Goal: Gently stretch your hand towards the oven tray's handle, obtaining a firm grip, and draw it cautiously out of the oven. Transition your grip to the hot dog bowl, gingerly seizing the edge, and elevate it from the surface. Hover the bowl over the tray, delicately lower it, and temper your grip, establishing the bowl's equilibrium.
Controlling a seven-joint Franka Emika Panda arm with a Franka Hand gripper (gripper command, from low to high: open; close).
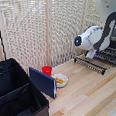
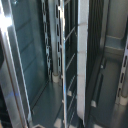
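Nearest the exterior camera sits a big black open case (image 1: 17, 95) with a blue flap (image 1: 42, 81) leaning at its rim, filling the exterior view's lower left on the pale wooden bench (image 1: 87, 99); just beyond the flap stands a small red cup (image 1: 47, 70), and beside it the hot dog bowl (image 1: 60, 80), a shallow white dish holding orange-yellow food, resting upright on the bench; well apart, at the exterior view's right, the white arm (image 1: 95, 38) reaches down at the oven (image 1: 115, 53), whose grated door flap (image 1: 90, 64) lies open, its long axis running along the bench edge; the pincer is hidden there, so whether it is open or closed I cannot tell; the wrist view shows the oven tray (image 2: 70, 65) close up, thin bright bars running lengthwise
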